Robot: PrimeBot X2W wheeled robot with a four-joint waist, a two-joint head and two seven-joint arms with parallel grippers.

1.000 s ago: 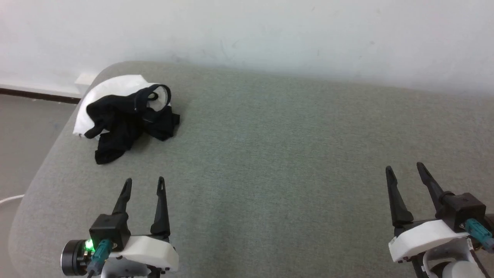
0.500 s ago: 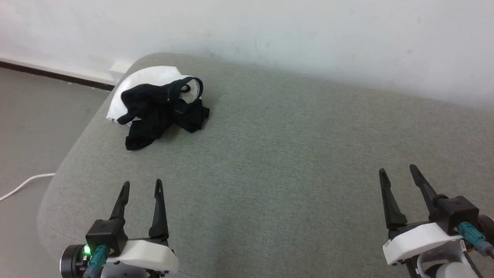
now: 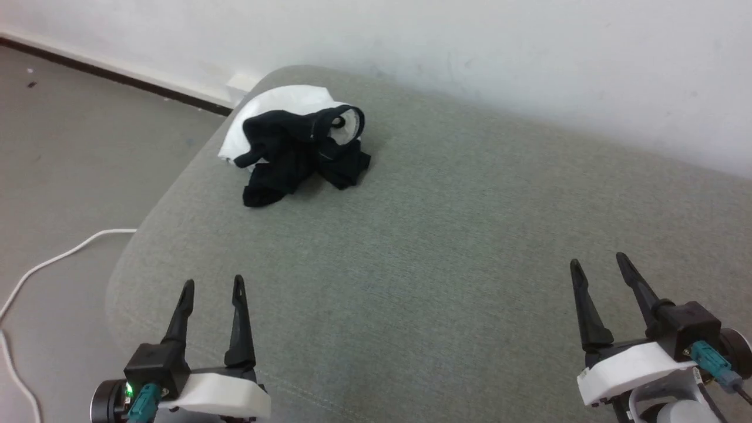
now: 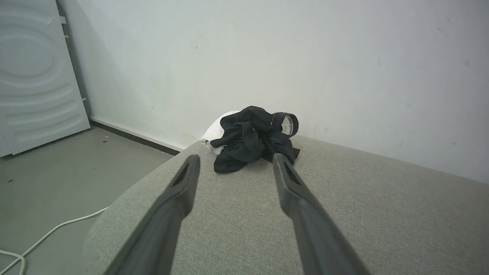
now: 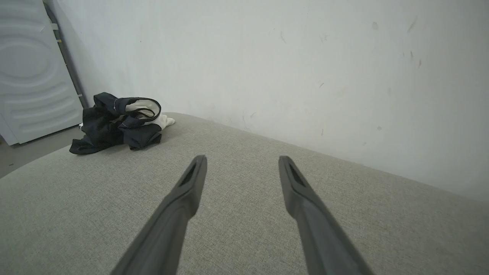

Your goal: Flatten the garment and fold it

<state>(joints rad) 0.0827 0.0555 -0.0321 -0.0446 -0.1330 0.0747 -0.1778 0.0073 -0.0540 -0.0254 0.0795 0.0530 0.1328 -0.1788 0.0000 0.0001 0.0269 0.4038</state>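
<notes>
The garment (image 3: 296,144) lies crumpled in a heap at the far left corner of the grey-green cushioned surface (image 3: 440,247): black sleeves bunched on top, white body beneath, black neck trim ringing the collar. In the left wrist view the garment (image 4: 254,137) sits straight ahead, beyond the fingertips. From the right wrist the garment (image 5: 118,122) is far off to the left. My left gripper (image 3: 212,284) hovers open at the near left, well short of the heap. At the near right my right gripper (image 3: 598,264) is open too, with nothing between its fingers.
A white wall (image 3: 470,53) runs along the back of the surface. The surface's rounded left edge (image 3: 126,258) drops to a grey floor (image 3: 70,153), where a white cable (image 3: 41,270) lies. A white panelled door (image 4: 34,76) stands at the far left.
The head camera has turned left, so the whole picture has shifted right and more floor and cable show. Both grippers stay open and the garment lies as before.
</notes>
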